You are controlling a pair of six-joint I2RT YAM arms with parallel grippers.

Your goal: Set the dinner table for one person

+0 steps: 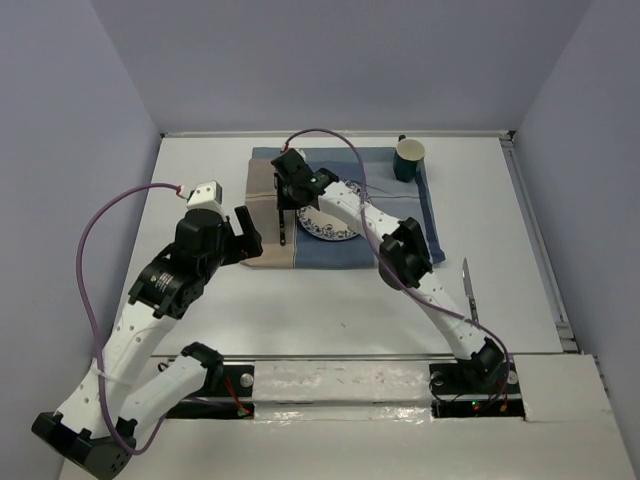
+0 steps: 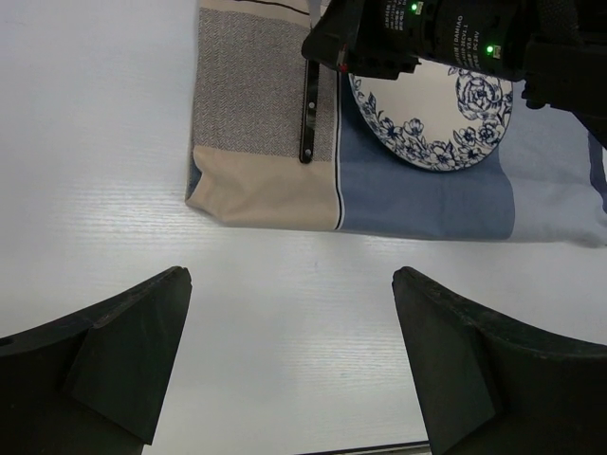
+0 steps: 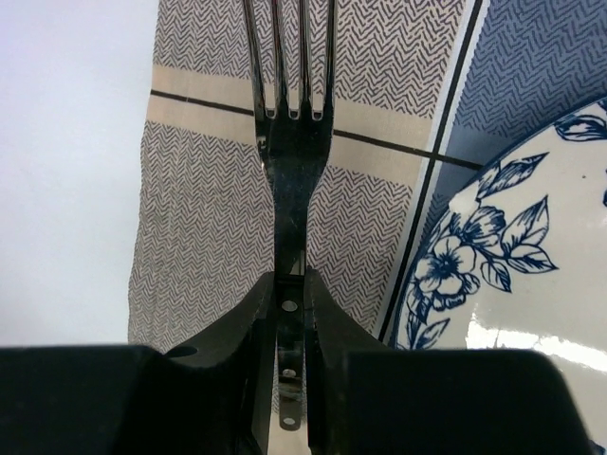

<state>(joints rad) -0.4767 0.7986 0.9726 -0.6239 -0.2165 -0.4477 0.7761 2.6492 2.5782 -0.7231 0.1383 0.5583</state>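
The white dinner table carries a blue-and-tan mat at the back centre. A blue-flowered plate lies on the mat and shows in the right wrist view and the left wrist view. My right gripper is shut on the handle of a black fork. It holds the fork low over the tan strip, left of the plate; I cannot tell if the fork touches the cloth. My left gripper is open and empty over bare table in front of the mat's left corner.
A green mug stands on the mat's back right corner. A knife lies on the table to the right of the mat, beside the right arm. Metal rails run along the table's right edge.
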